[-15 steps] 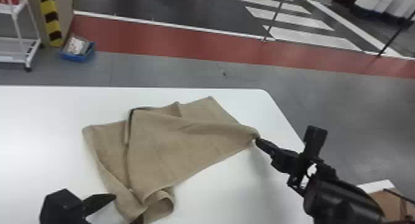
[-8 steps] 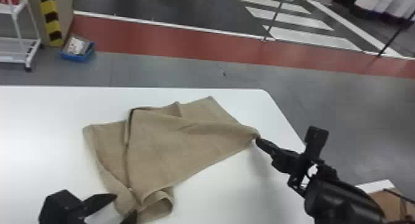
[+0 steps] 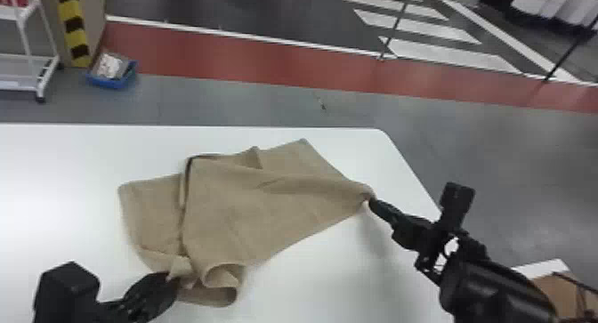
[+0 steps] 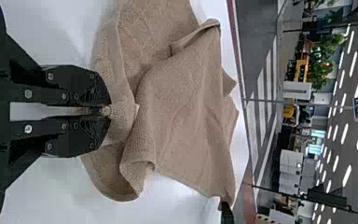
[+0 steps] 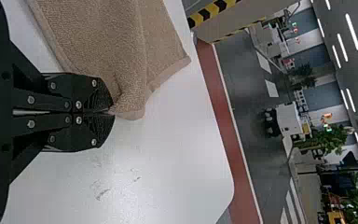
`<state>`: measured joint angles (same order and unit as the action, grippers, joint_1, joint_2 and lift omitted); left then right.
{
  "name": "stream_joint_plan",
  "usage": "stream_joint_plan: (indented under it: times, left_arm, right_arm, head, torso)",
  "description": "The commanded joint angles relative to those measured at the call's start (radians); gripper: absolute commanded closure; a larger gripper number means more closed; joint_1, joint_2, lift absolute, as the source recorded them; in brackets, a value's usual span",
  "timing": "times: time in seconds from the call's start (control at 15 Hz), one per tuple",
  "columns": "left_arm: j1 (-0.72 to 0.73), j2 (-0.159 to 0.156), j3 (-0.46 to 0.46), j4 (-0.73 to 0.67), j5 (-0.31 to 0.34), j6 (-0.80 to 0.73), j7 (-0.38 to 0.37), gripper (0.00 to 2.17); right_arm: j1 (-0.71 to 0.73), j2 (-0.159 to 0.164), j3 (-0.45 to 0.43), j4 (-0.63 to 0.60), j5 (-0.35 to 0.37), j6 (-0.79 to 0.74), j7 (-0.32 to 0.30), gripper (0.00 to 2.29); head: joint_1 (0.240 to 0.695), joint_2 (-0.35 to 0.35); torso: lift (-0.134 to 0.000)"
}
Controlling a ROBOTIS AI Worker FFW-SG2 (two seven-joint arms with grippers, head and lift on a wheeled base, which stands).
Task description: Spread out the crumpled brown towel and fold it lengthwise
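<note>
The brown towel (image 3: 249,211) lies partly spread on the white table, with a fold across its left part and a curled front edge. At its right corner my right gripper (image 3: 370,202) is shut on the cloth; in the right wrist view the right gripper (image 5: 112,112) pinches that corner. My left gripper (image 3: 171,280) is at the towel's front-left edge. In the left wrist view a bit of the towel (image 4: 182,102) is held between the fingertips of the left gripper (image 4: 105,111), shut on it.
The white table (image 3: 311,295) has a rounded far-right corner. Beyond it on the floor are a blue bin (image 3: 111,77) and a white wheeled rack (image 3: 33,59). A cardboard box (image 3: 551,291) stands at the lower right, beside the table.
The left gripper has turned and closed on the towel's front-left edge, drawing up a little of the cloth there. The right gripper keeps its hold in the same place.
</note>
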<state>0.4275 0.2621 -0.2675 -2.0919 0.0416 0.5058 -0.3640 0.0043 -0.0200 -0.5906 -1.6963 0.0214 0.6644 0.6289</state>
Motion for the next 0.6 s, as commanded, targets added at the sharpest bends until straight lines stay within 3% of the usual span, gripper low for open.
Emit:
stream_joint_plan:
  times: [0.0,0.33,0.53]
  left_arm:
    - [-0.001,0.000,0.045,-0.013,0.026,0.000,0.003,1.72]
    - [-0.029,-0.017,0.191,0.001,0.047,0.006,0.010,1.72]
    - [-0.029,-0.017,0.254,0.024,0.049,0.006,0.022,1.71]
  right_arm:
    - [0.000,0.000,0.000,-0.002,0.000,0.004,0.000,1.69]
    - [-0.012,0.000,0.017,0.000,0.005,0.004,-0.008,1.69]
    - [-0.017,0.000,0.017,0.003,0.017,0.004,-0.012,1.69]
  head:
    - [0.695,-0.350]
    - [0.695,-0.350]
    - [0.695,-0.309]
  torso:
    - [-0.124]
    - [-0.124]
    - [-0.124]
